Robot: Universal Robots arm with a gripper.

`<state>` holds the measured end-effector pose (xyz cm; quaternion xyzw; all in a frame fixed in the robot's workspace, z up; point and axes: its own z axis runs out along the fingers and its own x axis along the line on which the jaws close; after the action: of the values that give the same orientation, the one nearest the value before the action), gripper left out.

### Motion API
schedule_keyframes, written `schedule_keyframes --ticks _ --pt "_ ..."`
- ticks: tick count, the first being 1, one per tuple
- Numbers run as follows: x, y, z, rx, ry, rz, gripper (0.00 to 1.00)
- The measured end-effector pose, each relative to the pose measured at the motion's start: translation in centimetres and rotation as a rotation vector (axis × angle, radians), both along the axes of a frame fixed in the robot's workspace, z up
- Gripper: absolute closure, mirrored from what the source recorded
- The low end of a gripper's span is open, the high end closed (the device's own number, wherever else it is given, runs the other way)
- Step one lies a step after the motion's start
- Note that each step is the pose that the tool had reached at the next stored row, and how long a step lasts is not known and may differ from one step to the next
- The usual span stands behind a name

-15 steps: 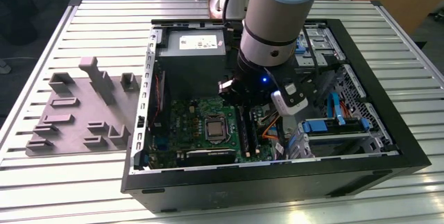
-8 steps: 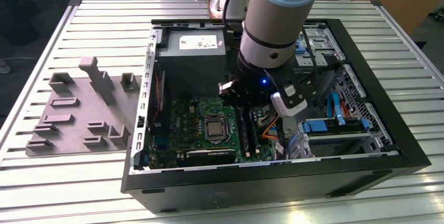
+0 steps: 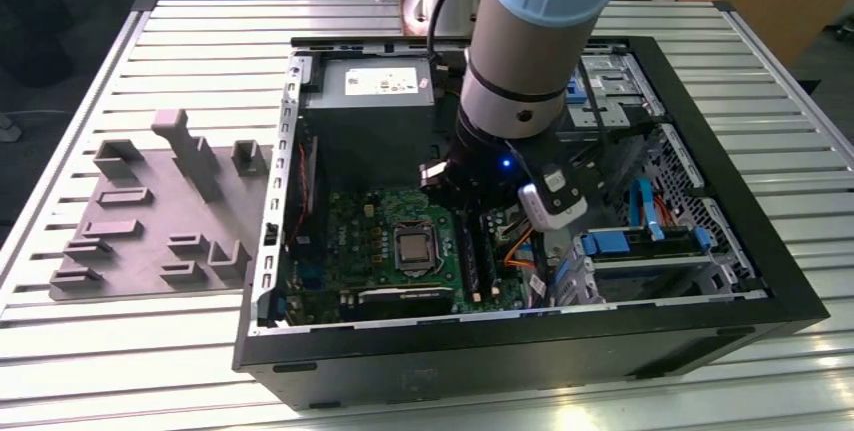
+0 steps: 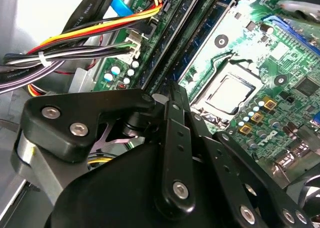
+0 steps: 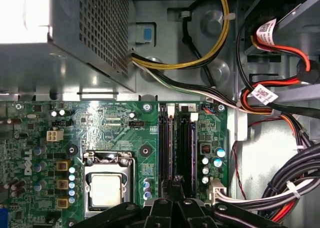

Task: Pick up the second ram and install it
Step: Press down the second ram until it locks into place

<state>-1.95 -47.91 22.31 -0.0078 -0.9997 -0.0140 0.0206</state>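
Note:
My gripper (image 5: 175,182) is shut, fingertips together, low over one end of the long black memory slots (image 5: 186,143) on the green motherboard (image 3: 380,241). The second ram (image 4: 200,50), a dark blue-green stick, stands edge-on in the slot row beside the silver processor (image 4: 225,92). My fingertips (image 4: 172,90) sit toward the far end of that row, and I cannot tell whether they touch the stick's top edge. In the first wrist view the second ram (image 5: 170,143) is a thin dark line among the slots. The arm (image 3: 534,41) reaches down into the open computer case (image 3: 747,281).
A power supply box (image 5: 75,32) borders the slots' far end. Bundled coloured cables (image 4: 75,52) and red-black cables (image 5: 280,92) run close beside the slots. A blue drive bracket (image 3: 621,243) sits inside the case. On the exterior view's left, a grey holder fixture (image 3: 147,211) lies on the slatted table.

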Motion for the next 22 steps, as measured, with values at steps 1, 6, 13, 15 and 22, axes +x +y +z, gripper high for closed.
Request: schedule_keyframes --ticks 1,6,13,15,22 --pt "0.0 0.00 -0.07 0.0001 0.0000 0.000 0.89" --pt "0.0 -0.02 -0.42 -0.0011 0.0004 0.000 0.89" --pt "0.0 -0.01 -0.81 -0.0008 0.0004 0.000 0.89" --pt "0.0 0.01 -0.67 0.0008 0.0000 0.000 0.89" --pt "0.0 0.00 1.81 0.0000 0.0012 0.000 0.89"
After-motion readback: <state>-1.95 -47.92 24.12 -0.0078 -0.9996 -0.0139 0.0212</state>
